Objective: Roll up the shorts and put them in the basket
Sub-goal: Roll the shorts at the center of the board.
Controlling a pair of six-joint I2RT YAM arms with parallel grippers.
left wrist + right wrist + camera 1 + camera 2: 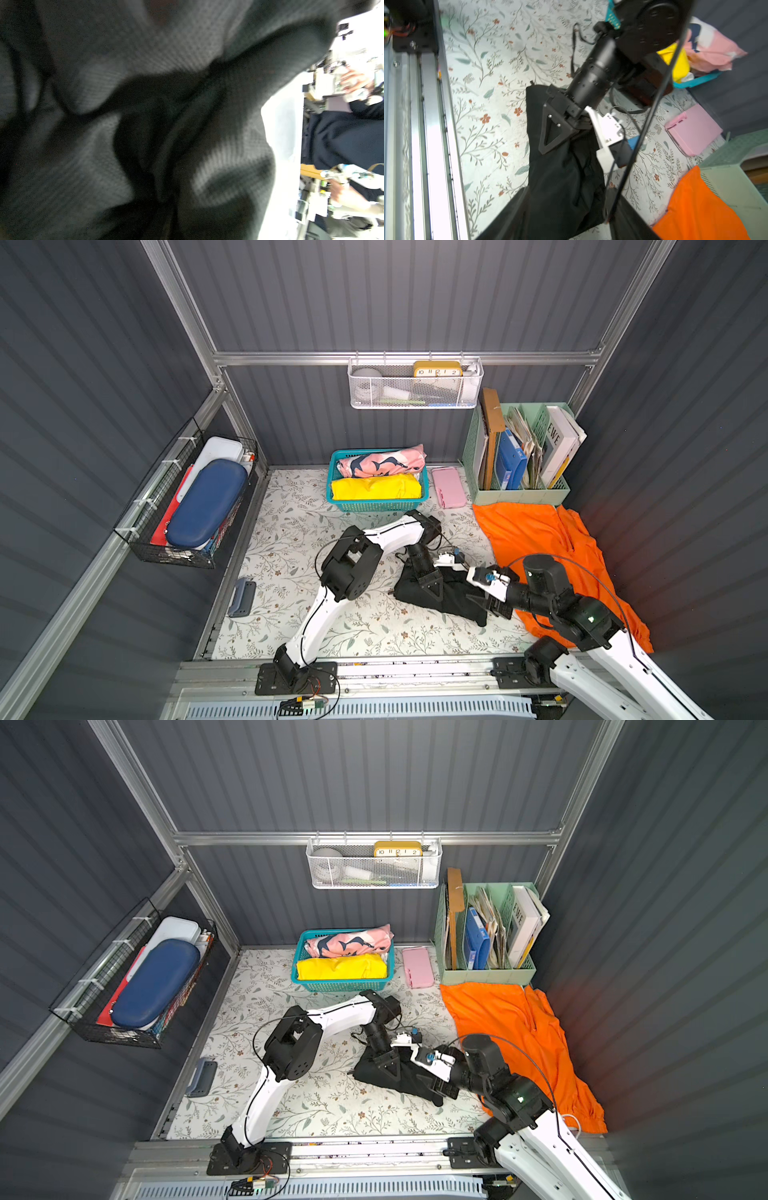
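The black shorts (446, 597) lie bunched into a loose bundle on the floral table (291, 531), seen in both top views. My left gripper (432, 587) presses down on the bundle's left end. Black mesh fabric (145, 124) fills the left wrist view and hides the jaws. My right gripper (568, 189) is above the right end, open, clear of the black shorts (560, 187). The orange shorts (544, 539) lie spread out along the right wall, untouched.
A teal basket (345, 506) at the back holds a pink printed cloth (382, 462) and a yellow cloth (376, 488). A pink case (448, 487) and a green file organiser (519, 495) stand beside it. A grey-blue object (242, 597) lies at the table's left edge.
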